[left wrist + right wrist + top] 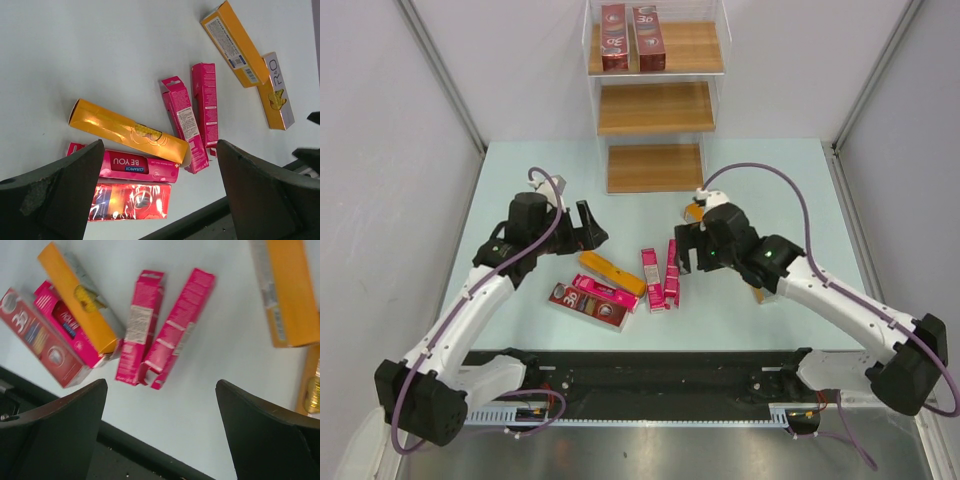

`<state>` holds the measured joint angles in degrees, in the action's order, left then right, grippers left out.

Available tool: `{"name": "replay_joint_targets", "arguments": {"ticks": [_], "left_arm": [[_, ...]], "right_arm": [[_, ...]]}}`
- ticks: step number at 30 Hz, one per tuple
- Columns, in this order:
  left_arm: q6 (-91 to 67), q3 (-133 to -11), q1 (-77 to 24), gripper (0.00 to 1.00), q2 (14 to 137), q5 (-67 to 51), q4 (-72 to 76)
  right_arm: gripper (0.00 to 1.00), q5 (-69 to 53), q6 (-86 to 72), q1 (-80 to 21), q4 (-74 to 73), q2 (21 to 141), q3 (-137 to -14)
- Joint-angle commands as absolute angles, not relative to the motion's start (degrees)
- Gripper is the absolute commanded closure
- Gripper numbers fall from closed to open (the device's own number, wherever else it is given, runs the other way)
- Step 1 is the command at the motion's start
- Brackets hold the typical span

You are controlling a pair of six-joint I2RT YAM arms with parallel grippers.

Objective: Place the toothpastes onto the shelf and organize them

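We have two dark red 3D cartons (pixel 613 38) on the shelf (pixel 655 108) top tier, the rest loose on the worktop (pixel 770 180), and, with left gripper (pixel 160 145) and right gripper (pixel 161 382) both wide and empty, we reckon the next move is straddling a pink carton (pixel 137 325) squarely.

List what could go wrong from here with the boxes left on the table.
1. The orange box overlaps a pink box against the red box; lifting one may drag the others.
2. Two more pink boxes lie touching under the open right gripper, which might catch both.
3. The left gripper, also open, hovers near the same cluster, so the arms could bump.
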<state>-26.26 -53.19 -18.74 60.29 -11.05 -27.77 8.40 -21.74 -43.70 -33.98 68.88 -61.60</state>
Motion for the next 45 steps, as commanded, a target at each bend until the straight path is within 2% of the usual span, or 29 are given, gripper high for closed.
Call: {"name": "replay_joint_targets", "arguments": {"ticks": [1,7,16,19,33,45], "left_arm": [[-26.9,-56.9,-18.7,0.00,61.4,-9.6,-29.2],[-27.2,-56.5,-12.7,0.00,62.2,-17.3,-29.8],[-28.7,-48.3,12.9,0.01,57.1,-39.4,-26.6],[-29.7,-45.1,18.3,0.00,56.9,-45.5,-24.7],[-26.8,-45.9,19.2,0.00,56.6,-46.0,-26.5],[-26.0,-44.6,19.2,0.00,56.6,-46.1,-26.5]], "right_arm": [[0.04,7.7,-18.7,-51.3,-27.3,73.1,-62.2],[0.04,3.1,-16.3,-61.8,-17.9,80.8,-62.5],[0.05,1.1,-14.1,-69.5,-11.3,95.8,-68.7],[0.06,0.9,-13.7,-70.4,-10.9,99.8,-70.6],[0.06,4.1,-11.9,-70.4,-11.4,107.8,-72.6],[0.07,4.8,-14.5,-67.6,-12.0,110.2,-72.8]]}}
